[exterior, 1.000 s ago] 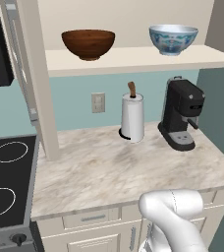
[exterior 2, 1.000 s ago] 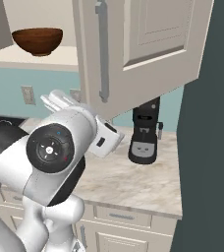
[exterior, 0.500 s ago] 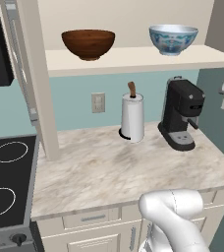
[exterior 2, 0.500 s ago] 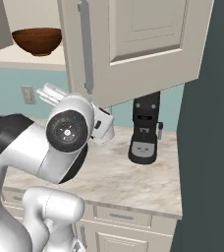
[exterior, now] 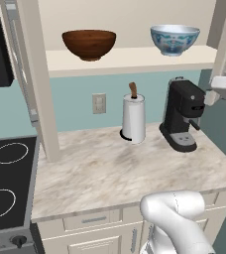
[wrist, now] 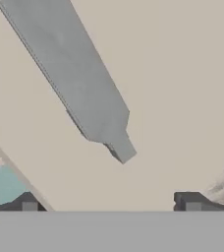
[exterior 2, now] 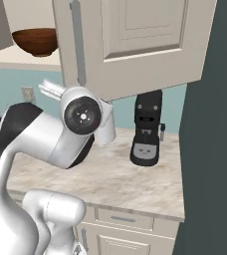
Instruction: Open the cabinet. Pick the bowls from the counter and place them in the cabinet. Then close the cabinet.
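Now on the closing step: both bowls (exterior: 89,43) sit on the cabinet (exterior 2: 135,40) shelf. My tool (wrist: 111,206) is spread and empty by the door handle (wrist: 67,74); next I push that door shut.

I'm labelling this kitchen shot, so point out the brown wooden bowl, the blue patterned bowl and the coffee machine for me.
brown wooden bowl (exterior: 89,43), left base view, on its outer wall.
blue patterned bowl (exterior: 174,39), left base view, on its patterned outside.
coffee machine (exterior: 183,106), left base view, on its black upper body.

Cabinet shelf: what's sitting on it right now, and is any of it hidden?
On the cabinet shelf sit the brown bowl and the blue-patterned bowl, apart. In the right base view the open door covers the patterned one.
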Controlling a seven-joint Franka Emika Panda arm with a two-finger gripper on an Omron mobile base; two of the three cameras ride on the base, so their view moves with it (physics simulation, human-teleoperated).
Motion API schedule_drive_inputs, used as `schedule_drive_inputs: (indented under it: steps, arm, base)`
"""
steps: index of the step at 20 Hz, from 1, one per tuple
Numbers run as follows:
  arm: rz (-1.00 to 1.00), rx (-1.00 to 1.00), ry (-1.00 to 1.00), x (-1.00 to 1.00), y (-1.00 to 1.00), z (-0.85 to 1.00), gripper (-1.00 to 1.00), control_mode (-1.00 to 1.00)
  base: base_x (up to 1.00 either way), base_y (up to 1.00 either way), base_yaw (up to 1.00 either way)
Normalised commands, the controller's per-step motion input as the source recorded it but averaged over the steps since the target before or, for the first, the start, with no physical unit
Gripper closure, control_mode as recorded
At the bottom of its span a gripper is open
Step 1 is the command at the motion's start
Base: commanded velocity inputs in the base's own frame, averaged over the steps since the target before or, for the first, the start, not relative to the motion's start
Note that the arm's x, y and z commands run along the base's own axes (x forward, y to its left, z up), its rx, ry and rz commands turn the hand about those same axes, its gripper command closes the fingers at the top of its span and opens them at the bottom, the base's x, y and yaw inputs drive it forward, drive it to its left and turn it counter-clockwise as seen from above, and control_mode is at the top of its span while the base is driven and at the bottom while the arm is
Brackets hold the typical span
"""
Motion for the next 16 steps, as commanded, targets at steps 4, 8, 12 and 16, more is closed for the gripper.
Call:
schedule_drive_inputs:
  steps: [4, 8, 12, 16]
  arm:
    - [0.12, 0.00, 0.00, 0.40, 0.07, 0.00, -1.00, -1.00]
    - [0.10, 0.00, 0.00, 0.33, 0.07, 0.00, -1.00, -1.00]
    - [0.08, 0.00, -0.01, 0.22, 0.10, 0.00, -1.00, -1.00]
    - [0.05, 0.00, -0.05, 0.12, 0.14, 0.00, -1.00, -1.00]
  base:
    - [0.00, 0.00, 0.00]
    - [0.00, 0.00, 0.00]
    - [0.00, 0.00, 0.00]
    - [0.00, 0.00, 0.00]
